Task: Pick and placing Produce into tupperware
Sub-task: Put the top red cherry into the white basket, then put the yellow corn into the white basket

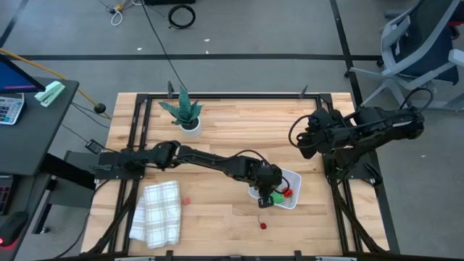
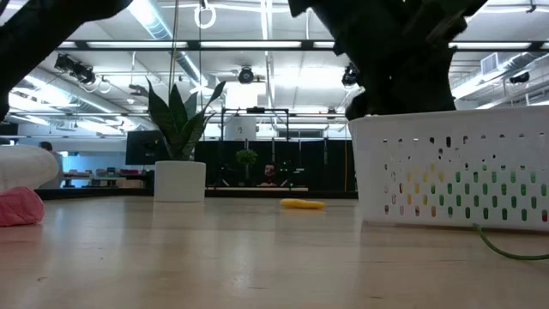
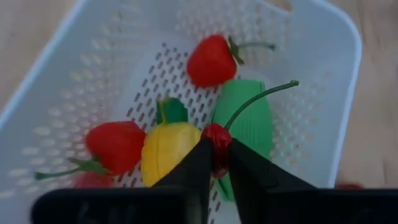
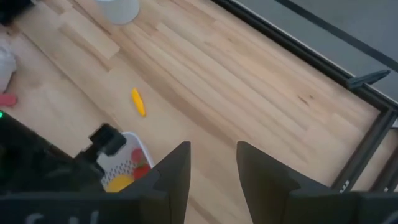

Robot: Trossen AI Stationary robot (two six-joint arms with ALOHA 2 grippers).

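Left end effector [image 3: 216, 163] is hovering over the tupperware [image 3: 336, 81], fingers pinching a small red cherry [image 3: 216, 140] above strawberries, a lemon and a green piece already inside. Red pieces [image 1: 263, 225] and a yellow piece [image 4: 137, 102] are waiting on the desk [image 1: 232, 123]. Right end effector [image 4: 211, 168], spread, is idling well apart.

Tupperware [image 2: 455, 167] cut off at edge (contents only coloured glimpses through holes).

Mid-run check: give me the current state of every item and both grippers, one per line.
Left gripper: over the tupperware, pinching a small red cherry.
Right gripper: open, empty, parked off to the right.
Tupperware: upright, holding strawberries, lemon, green piece.
Yellow piece: lying loose on the table.
Red piece: loose on the table.
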